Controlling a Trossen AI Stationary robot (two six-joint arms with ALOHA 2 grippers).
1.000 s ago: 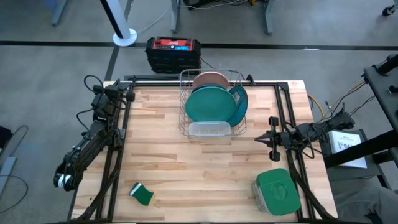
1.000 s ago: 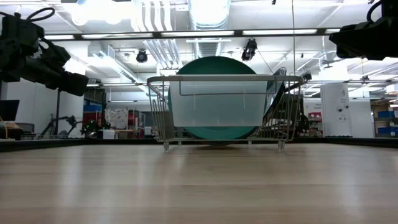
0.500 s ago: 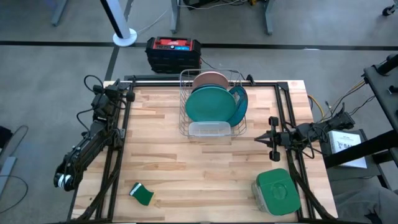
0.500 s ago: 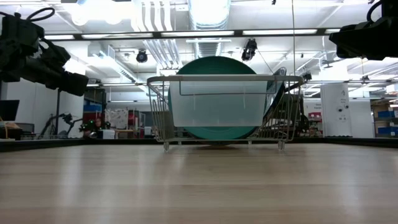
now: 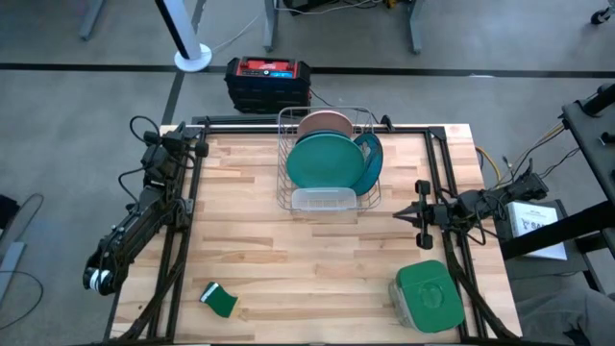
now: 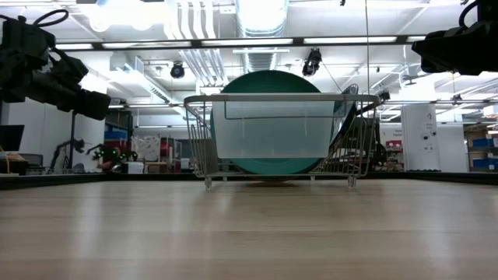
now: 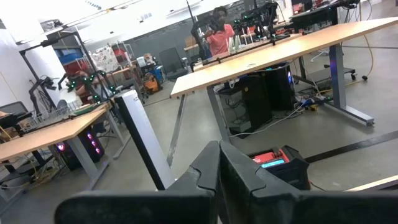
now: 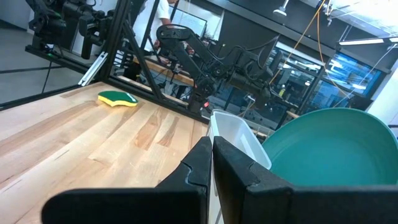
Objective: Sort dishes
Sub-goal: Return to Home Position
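At the near edge of the wooden table [image 5: 288, 269], a green sponge [image 5: 220, 301] is lying toward the left and a square green-lidded container [image 5: 430, 296] is sitting toward the right. A little farther in, the right gripper [image 5: 400, 215] is hanging raised just inside the right edge, pointing across the table, its two fingers [image 8: 199, 165] pressing together on nothing. Past the middle, a wire dish rack [image 5: 282, 183] is standing against the far edge, with a clear plastic cutlery bin [image 5: 322, 200] hanging on its near side. Inside it, the bright teal-green plate [image 5: 325, 161] is standing on edge right behind the bin, the dark teal plate [image 5: 371, 154] is leaning at its right, and the salmon-pink plate [image 5: 325, 123] is standing at the far end. The left gripper [image 5: 199, 148] is hanging over the far left corner, looking out past the table, its claw closed tight and empty. Beyond the table, a red-topped black box [image 5: 267, 82] is sitting on the floor.
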